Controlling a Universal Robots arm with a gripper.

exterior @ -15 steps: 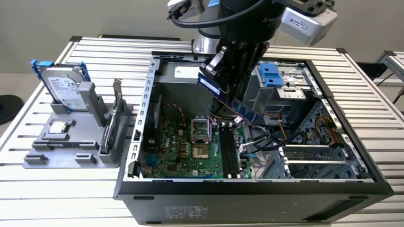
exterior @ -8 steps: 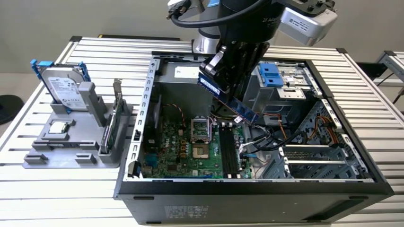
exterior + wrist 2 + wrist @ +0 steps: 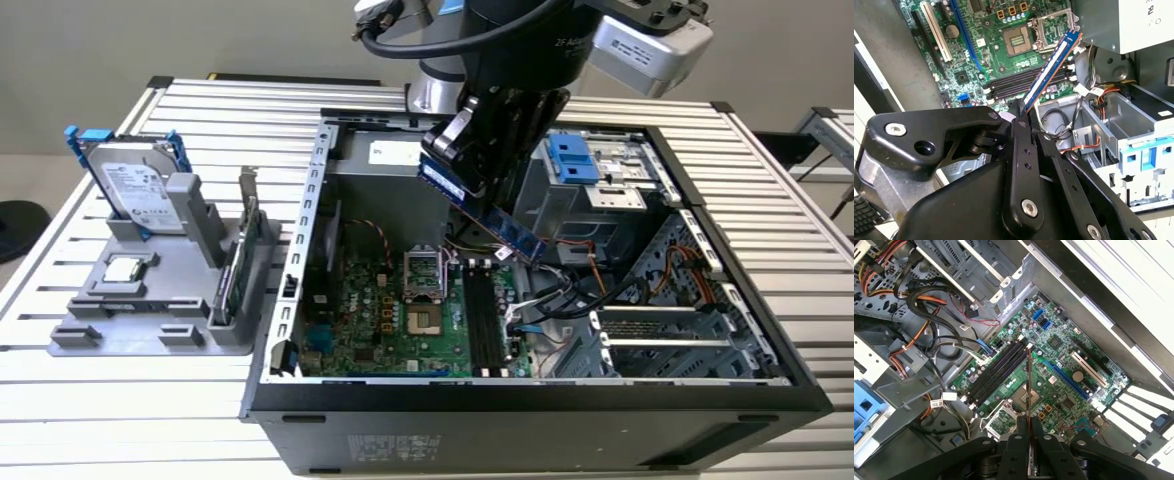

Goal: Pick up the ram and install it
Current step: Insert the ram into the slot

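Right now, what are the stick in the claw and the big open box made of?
The ram, clamped in the gripper: seemingly rigid circuit board, dark bluish, with an orange-looking edge. The computer case: probably sheet metal, bare grey inside, black outer faces.

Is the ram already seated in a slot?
No, in the second wrist view the ram is held tilted between the fingers, clear of the empty slots.

Clearance over the memory slots [image 3: 483,322].
Air above the slots is open beneath the tilted ram [image 3: 518,235]; a cable bundle [image 3: 577,292] crowds them on the exterior view's right.
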